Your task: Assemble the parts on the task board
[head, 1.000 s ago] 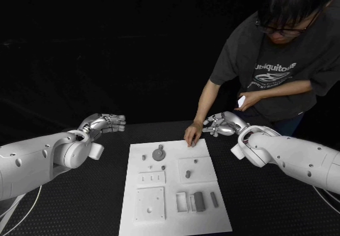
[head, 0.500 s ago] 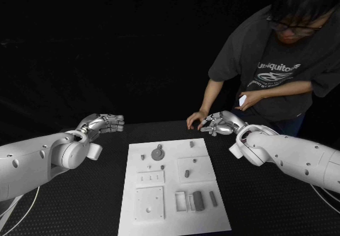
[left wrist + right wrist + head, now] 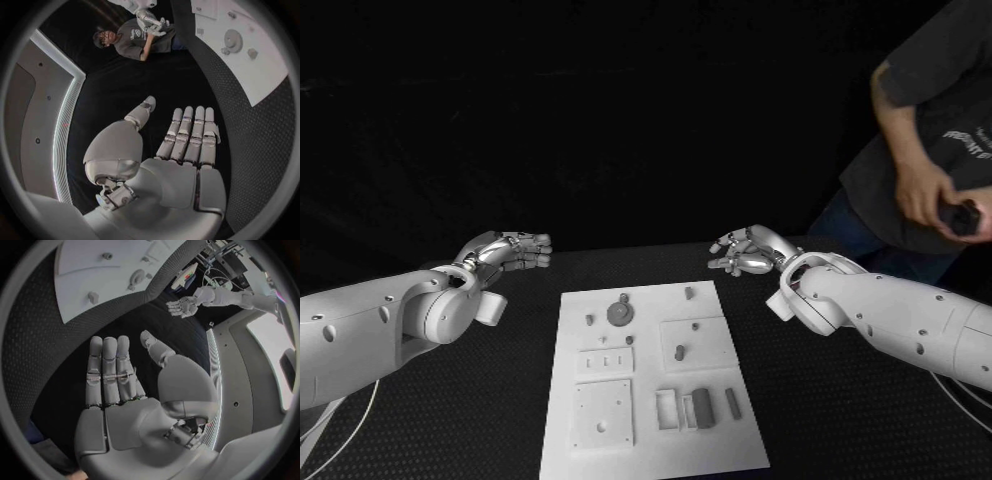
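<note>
- The task board lies flat in the middle of the black table, lengthwise away from the robot and in the same place as 1.0 s ago.
- Nearest on the board are a square plate and, beside it, open white trays, a grey block and a grey bar lying flat.
- Further along sit a small grey peg on a raised square, then a round disc part and, near the far edge, another small peg.
- 1.0 s ago a person's hand rested on the board's far edge by that peg; it is gone now, and the person stands back at the far right, cut off by the picture's edge, touching nothing on the board.
- The left hand hovers off the board's far left corner as before, empty, fingers straight and side by side, thumb apart.
- The right hand has also stayed put off the far right corner, holding nothing, fingers extended together, thumb out.
- Both hands are above the table, well apart from every part.
</note>
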